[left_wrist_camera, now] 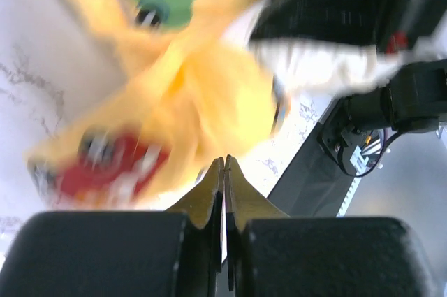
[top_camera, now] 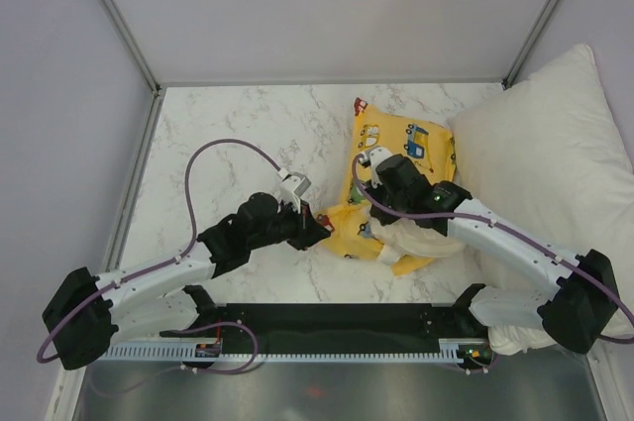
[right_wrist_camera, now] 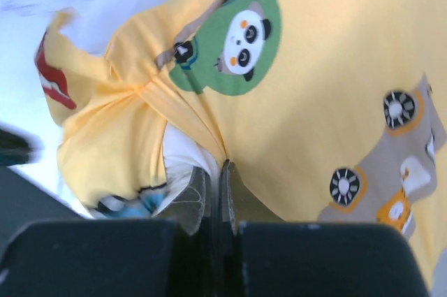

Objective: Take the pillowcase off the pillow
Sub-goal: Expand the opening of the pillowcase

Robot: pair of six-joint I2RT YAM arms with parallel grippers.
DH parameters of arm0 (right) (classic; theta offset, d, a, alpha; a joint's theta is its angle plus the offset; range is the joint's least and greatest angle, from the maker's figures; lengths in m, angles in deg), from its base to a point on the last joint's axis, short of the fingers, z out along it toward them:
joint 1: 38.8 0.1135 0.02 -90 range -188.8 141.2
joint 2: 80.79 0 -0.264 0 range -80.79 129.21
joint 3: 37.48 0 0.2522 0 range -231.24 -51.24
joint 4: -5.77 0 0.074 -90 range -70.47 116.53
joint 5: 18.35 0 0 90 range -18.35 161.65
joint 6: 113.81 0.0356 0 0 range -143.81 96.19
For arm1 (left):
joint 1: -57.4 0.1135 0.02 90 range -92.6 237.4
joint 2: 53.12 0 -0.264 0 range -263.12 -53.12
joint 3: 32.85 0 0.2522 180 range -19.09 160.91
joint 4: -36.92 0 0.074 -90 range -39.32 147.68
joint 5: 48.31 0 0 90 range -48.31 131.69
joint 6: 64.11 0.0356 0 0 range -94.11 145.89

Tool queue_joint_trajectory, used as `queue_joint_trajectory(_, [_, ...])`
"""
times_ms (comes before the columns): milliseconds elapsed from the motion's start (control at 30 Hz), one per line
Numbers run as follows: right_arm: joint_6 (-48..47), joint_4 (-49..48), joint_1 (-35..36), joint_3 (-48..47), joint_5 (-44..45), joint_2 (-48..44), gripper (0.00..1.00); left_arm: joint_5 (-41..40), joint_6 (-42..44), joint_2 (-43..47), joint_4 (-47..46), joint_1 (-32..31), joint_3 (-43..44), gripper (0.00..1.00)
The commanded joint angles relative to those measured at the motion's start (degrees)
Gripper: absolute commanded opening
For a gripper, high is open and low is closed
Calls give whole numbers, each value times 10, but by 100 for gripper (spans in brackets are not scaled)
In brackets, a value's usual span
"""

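Two grippers, both mine, both were pinched shut. Left gripper [left_wrist_camera: 224, 163]: fingers met on nothing, beside the gathered near-left corner of the pillowcase [top_camera: 401, 139]; that view was blurred. Right gripper [right_wrist_camera: 215, 171]: fingers met on a yellow fold below the panda print. The pillowcase lay crumpled on the marble table [top_camera: 228, 124] between my arms, just beside the large white pillow [top_camera: 545, 144]. The pillow [top_camera: 421, 241] bulged from its near end.
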Motion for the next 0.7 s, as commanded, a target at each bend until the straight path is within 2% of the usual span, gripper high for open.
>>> queue_joint_trajectory(0, [-20, 83, -87, -13, 129, -9, 0, 2, 8, 47, 38, 6, -32, 2])
queue_joint_trajectory(133, [-22, 77, -95, -22, 110, -3, 0, -1, 3, 68, 36, 8, -53, 2])
queue_joint_trajectory(267, [-7, 61, -91, -30, 78, -3, 0, 21, -11, 50, 9, 8, -36, 2])
queue_joint_trajectory(400, [45, 28, -37, -46, 81, -10, 0, 22, -36, 12, -51, 4, -9, 3])
queue_joint_trajectory(467, [80, 12, -9, -59, 91, -14, 0, 22, -55, -9, -77, -1, 6, 18])
queue_joint_trajectory(500, [90, -2, 9, -63, 90, -14, 0, 18, -60, -29, -87, -3, 9, 33])
queue_joint_trajectory(600, [113, -12, 39, -73, 102, -9, 0, 17, -83, -57, -125, -3, 19, 57])
queue_joint_trajectory(667, [122, -14, 50, -73, 109, -7, 0, 20, -91, -83, -141, -3, 26, 63])
